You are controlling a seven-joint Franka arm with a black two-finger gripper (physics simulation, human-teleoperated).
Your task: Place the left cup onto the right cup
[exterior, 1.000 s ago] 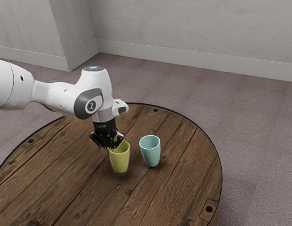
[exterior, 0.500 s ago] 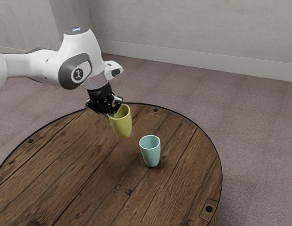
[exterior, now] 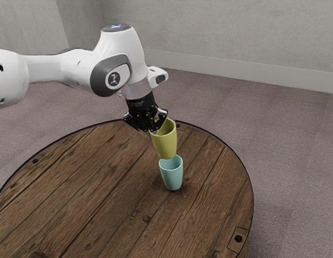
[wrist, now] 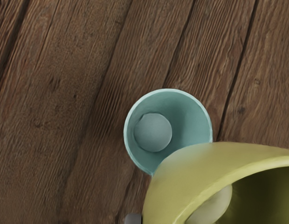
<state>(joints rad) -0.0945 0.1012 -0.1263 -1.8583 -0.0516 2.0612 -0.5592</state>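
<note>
My gripper (exterior: pixel 152 126) is shut on the rim of the yellow-green cup (exterior: pixel 165 140), which hangs tilted in the air. Its base sits just above the mouth of the teal cup (exterior: pixel 171 172), which stands upright on the round wooden table (exterior: pixel 75 204). In the wrist view the teal cup (wrist: pixel 182 116) is seen from above, open and with nothing in it. The yellow-green cup (wrist: pixel 214 182) is large and close under my hand and covers part of the teal cup's rim.
The dark wooden table ends in a curved edge (exterior: pixel 247 188) toward the exterior view's right. Beyond it lie carpeted floor (exterior: pixel 284 123) and a pale wall with a baseboard (exterior: pixel 236 67).
My gripper has lifted the yellow-green cup off the table and carried it toward the exterior view's right, from beside the teal cup to just above it.
</note>
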